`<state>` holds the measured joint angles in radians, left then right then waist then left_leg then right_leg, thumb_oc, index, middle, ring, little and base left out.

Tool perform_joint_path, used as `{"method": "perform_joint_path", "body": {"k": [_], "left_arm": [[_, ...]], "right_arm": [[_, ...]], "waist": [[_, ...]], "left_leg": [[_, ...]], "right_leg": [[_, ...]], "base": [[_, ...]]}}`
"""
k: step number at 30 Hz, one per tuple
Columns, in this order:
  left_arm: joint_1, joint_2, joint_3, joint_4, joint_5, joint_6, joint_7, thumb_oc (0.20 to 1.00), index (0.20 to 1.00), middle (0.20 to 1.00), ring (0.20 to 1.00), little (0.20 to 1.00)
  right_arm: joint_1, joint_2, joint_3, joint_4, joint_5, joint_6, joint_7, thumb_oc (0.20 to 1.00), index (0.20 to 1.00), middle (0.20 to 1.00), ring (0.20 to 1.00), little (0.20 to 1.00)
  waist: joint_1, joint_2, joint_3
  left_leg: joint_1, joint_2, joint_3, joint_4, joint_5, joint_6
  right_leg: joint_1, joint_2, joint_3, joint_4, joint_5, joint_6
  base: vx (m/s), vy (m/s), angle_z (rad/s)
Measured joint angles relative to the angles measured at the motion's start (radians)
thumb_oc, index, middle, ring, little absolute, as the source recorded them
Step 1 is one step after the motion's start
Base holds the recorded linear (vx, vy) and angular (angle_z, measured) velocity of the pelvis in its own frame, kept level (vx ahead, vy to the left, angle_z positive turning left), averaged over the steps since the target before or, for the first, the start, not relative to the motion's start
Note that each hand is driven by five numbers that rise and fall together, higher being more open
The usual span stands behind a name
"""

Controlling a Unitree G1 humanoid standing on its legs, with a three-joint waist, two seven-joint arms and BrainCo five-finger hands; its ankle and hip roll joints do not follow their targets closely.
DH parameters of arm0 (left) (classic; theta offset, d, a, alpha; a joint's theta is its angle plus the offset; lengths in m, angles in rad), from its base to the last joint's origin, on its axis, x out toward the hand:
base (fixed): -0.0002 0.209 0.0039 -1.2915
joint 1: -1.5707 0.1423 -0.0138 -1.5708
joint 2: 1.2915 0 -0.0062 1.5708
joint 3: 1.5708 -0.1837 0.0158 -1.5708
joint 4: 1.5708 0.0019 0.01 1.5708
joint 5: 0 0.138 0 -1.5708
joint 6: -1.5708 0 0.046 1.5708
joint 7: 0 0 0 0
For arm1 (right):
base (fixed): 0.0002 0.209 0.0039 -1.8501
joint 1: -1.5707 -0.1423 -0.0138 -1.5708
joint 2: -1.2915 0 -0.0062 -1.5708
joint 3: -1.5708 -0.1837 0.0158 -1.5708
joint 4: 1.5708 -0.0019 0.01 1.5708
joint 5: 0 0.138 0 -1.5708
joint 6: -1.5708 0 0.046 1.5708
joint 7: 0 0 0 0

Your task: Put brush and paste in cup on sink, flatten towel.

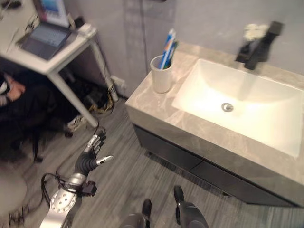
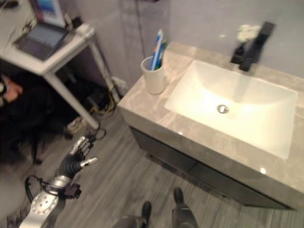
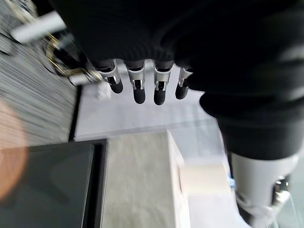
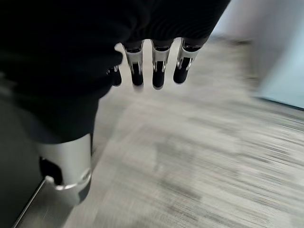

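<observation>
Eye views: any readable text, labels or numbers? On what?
None readable.
Blue and white toothbrush in the white ceramic cup on the grey marble counter: any print too blurred to read.
Open grey laptop on the white table: screen and keys too small to read.
Black tap: no marking visible.

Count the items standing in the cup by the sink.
2: a blue-and-white toothbrush and a green toothbrush beside it, both upright in the white cup on the counter. More may be hidden.
</observation>
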<state>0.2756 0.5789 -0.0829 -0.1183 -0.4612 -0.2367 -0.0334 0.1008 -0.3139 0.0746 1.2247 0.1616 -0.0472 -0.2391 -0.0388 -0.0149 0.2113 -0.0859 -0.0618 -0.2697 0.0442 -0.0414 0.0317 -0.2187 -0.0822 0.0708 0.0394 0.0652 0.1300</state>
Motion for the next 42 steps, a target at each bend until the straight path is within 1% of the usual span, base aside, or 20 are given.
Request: {"method": "perform_joint_path", "body": {"k": [1,2,3,4,5,7,8,9,11,13,15,17,19,23,25,28,33,36,38,42], "left_arm": [[0.01,0.002,-0.003,0.0,0.001,0.002,-0.005,0.827,0.827,0.827,0.827,0.827],[0.015,0.002,-0.004,0.0,0.001,0.002,-0.016,0.592,0.592,0.592,0.592,0.592],[0.015,0.001,-0.004,-0.002,0.001,0.002,-0.018,0.58,0.58,0.58,0.58,0.58],[0.017,0.002,-0.003,-0.002,0.0,0.002,-0.019,0.479,0.479,0.479,0.479,0.479],[0.02,0.002,-0.003,-0.004,0.0,0.003,-0.019,0.2,0.2,0.2,0.2,0.2],[0.022,0.002,-0.003,-0.01,-0.009,0.003,-0.019,0.2,0.2,0.2,0.2,0.2],[0.019,0.001,-0.006,-0.017,-0.016,0.002,-0.02,0.2,0.2,0.2,0.2,0.2],[0.007,0.003,-0.015,-0.022,-0.035,0.003,-0.021,0.2,0.2,0.2,0.2,0.2],[-0.025,0.011,-0.015,-0.037,-0.05,0.003,-0.022,0.2,0.2,0.2,0.2,0.2],[-0.044,0.046,-0.015,-0.061,-0.063,0.006,-0.027,0.2,0.2,0.2,0.2,0.2],[-0.068,0.042,0.0,-0.067,-0.092,0.005,-0.032,0.2,0.2,0.2,0.2,0.2],[-0.088,0.06,0.005,-0.076,-0.115,0.005,-0.035,0.2,0.2,0.2,0.2,0.2],[-0.098,0.078,0.016,-0.078,-0.128,0.005,-0.035,0.2,0.2,0.2,0.2,0.2],[-0.129,0.085,0.03,-0.081,-0.131,0.002,-0.028,0.2,0.2,0.2,0.2,0.2],[-0.144,0.096,0.03,-0.083,-0.156,0.001,-0.026,0.2,0.2,0.2,0.2,0.2],[-0.172,0.096,0.029,-0.086,-0.168,0.0,-0.024,0.2,0.2,0.2,0.2,0.2],[-0.31,0.158,0.021,-0.085,-0.169,-0.004,-0.005,0.2,0.2,0.2,0.2,0.2],[-0.355,0.172,0.016,-0.072,-0.169,-0.01,0.015,0.2,0.2,0.2,0.2,0.2],[-0.419,0.17,-0.018,-0.031,-0.17,-0.015,0.03,0.2,0.2,0.2,0.2,0.2],[-0.492,0.155,-0.075,0.026,-0.171,-0.02,0.042,0.2,0.2,0.2,0.2,0.2]], "right_arm": [[-0.018,0.008,0.006,-0.038,-0.025,-0.002,0.012,1.0,1.0,1.0,1.0,1.0],[-0.05,0.002,0.046,-0.086,-0.063,-0.003,0.025,1.0,1.0,1.0,1.0,1.0],[-0.069,-0.001,0.043,-0.101,-0.079,-0.022,0.032,1.0,1.0,1.0,1.0,1.0],[-0.097,-0.015,0.046,-0.129,-0.101,-0.029,0.035,1.0,1.0,1.0,1.0,1.0],[-0.104,-0.023,0.076,-0.145,-0.11,-0.013,0.058,1.0,1.0,1.0,1.0,1.0],[-0.084,-0.027,0.119,-0.212,-0.134,-0.013,0.069,1.0,1.0,1.0,1.0,1.0],[-0.067,-0.025,0.132,-0.248,-0.143,-0.024,0.07,1.0,1.0,1.0,1.0,1.0],[-0.067,-0.035,0.134,-0.28,-0.147,-0.019,0.07,1.0,1.0,1.0,1.0,1.0],[-0.047,-0.055,0.155,-0.34,-0.174,-0.017,0.071,1.0,1.0,1.0,1.0,1.0],[-0.047,-0.07,0.178,-0.365,-0.222,-0.016,0.07,1.0,1.0,1.0,1.0,1.0],[-0.037,-0.092,0.184,-0.384,-0.276,-0.018,0.071,1.0,1.0,1.0,1.0,1.0],[-0.032,-0.113,0.182,-0.389,-0.324,-0.025,0.069,1.0,1.0,1.0,1.0,1.0],[-0.032,-0.13,0.17,-0.379,-0.342,-0.022,0.069,1.0,1.0,1.0,1.0,1.0],[-0.03,-0.13,0.123,-0.334,-0.341,-0.018,0.066,1.0,1.0,1.0,1.0,1.0],[-0.038,-0.13,0.117,-0.334,-0.334,-0.019,0.064,1.0,1.0,1.0,1.0,1.0],[-0.042,-0.129,0.116,-0.327,-0.333,-0.019,0.064,1.0,1.0,1.0,1.0,1.0],[-0.065,-0.129,0.117,-0.295,-0.332,-0.018,0.063,1.0,1.0,1.0,1.0,1.0],[-0.091,-0.129,0.119,-0.293,-0.323,-0.019,0.051,1.0,1.0,1.0,1.0,1.0],[-0.139,-0.129,0.124,-0.274,-0.308,-0.017,0.043,1.0,1.0,1.0,1.0,1.0],[-0.169,-0.133,0.126,-0.283,-0.291,-0.017,0.038,1.0,1.0,1.0,1.0,1.0]], "waist": [[0.003,-0.006,-0.004],[0.011,-0.007,-0.006],[0.021,0.001,-0.007],[0.028,0.03,-0.022],[0.029,0.046,-0.03],[0.029,0.075,-0.047],[0.02,0.098,-0.059],[0.015,0.123,-0.065],[0.001,0.141,-0.068],[-0.003,0.142,-0.067],[-0.018,0.153,-0.064],[-0.03,0.163,-0.061],[-0.032,0.175,-0.058],[-0.041,0.191,-0.051],[-0.048,0.196,-0.05],[-0.063,0.206,-0.045],[-0.072,0.217,-0.02],[-0.07,0.22,-0.02],[-0.074,0.222,-0.02],[-0.08,0.227,-0.017]], "left_leg": [[0.001,0.012,-0.004,-0.02,0.0,0.0],[0.027,0.037,0.01,-0.066,0.005,-0.009],[0.034,0.05,0.006,-0.082,0.005,-0.014],[0.031,0.079,0.006,-0.085,0.02,-0.037],[0.032,0.094,0.007,-0.086,0.022,-0.04],[0.032,0.109,0.006,-0.097,0.024,-0.052],[0.032,0.114,0.006,-0.107,0.032,-0.062],[0.034,0.122,0.009,-0.122,0.043,-0.082],[0.031,0.122,0.011,-0.135,0.057,-0.103],[0.026,0.121,0.035,-0.136,0.057,-0.106],[0.027,0.114,0.046,-0.136,0.054,-0.107],[0.014,0.109,0.06,-0.137,0.051,-0.103],[-0.003,0.103,0.063,-0.137,0.051,-0.103],[-0.012,0.099,0.076,-0.137,0.052,-0.103],[-0.034,0.093,0.099,-0.136,0.052,-0.103],[-0.05,0.087,0.111,-0.136,0.054,-0.102],[-0.118,0.078,0.131,-0.136,0.069,-0.106],[-0.152,0.077,0.145,-0.136,0.072,-0.11],[-0.181,0.077,0.155,-0.136,0.075,-0.114],[-0.198,0.079,0.159,-0.136,0.078,-0.116]], "right_leg": [[0.001,0.006,-0.003,0.0,0.023,-0.008],[0.002,0.025,-0.007,-0.004,0.024,-0.02],[0.011,0.032,-0.019,-0.011,0.03,-0.032],[0.025,0.05,-0.045,-0.027,0.033,-0.043],[0.033,0.059,-0.056,-0.031,0.032,-0.051],[0.038,0.071,-0.063,-0.041,0.027,-0.059],[0.04,0.073,-0.07,-0.062,0.039,-0.067],[0.044,0.076,-0.071,-0.08,0.044,-0.066],[0.047,0.075,-0.073,-0.108,0.056,-0.067],[0.043,0.074,-0.057,-0.126,0.067,-0.066],[0.04,0.069,-0.047,-0.126,0.069,-0.065],[0.019,0.065,-0.03,-0.126,0.069,-0.062],[0.001,0.06,-0.024,-0.126,0.074,-0.058],[-0.013,0.057,-0.019,-0.126,0.074,-0.057],[-0.046,0.055,0.006,-0.126,0.083,-0.054],[-0.066,0.05,0.018,-0.126,0.088,-0.051],[-0.141,0.044,0.036,-0.126,0.11,-0.045],[-0.181,0.044,0.051,-0.126,0.119,-0.04],[-0.215,0.047,0.061,-0.125,0.127,-0.043],[-0.235,0.051,0.062,-0.125,0.13,-0.047]], "base": [[0.19,-0.209,0.74],[0.11,-0.107,0.42],[0.19,-0.201,0.37],[0.12,-0.129,0.23],[0.11,-0.129,0.23],[0.07,-0.067,0.09],[0.1,-0.096,-0.02],[0.1,-0.089,-0.04],[0.12,-0.063,-0.06],[0.04,-0.012,-0.21],[0.03,-0.016,-0.2],[0.03,-0.025,-0.14],[0.02,-0.011,-0.13],[-0.01,0.008,-0.04],[-0.02,-0.003,-0.24],[-0.04,0.001,-0.16],[-0.06,-0.011,-0.07],[0.0,-0.036,-0.12],[0.0,-0.032,-0.14],[0.0,-0.024,-0.02]]}}
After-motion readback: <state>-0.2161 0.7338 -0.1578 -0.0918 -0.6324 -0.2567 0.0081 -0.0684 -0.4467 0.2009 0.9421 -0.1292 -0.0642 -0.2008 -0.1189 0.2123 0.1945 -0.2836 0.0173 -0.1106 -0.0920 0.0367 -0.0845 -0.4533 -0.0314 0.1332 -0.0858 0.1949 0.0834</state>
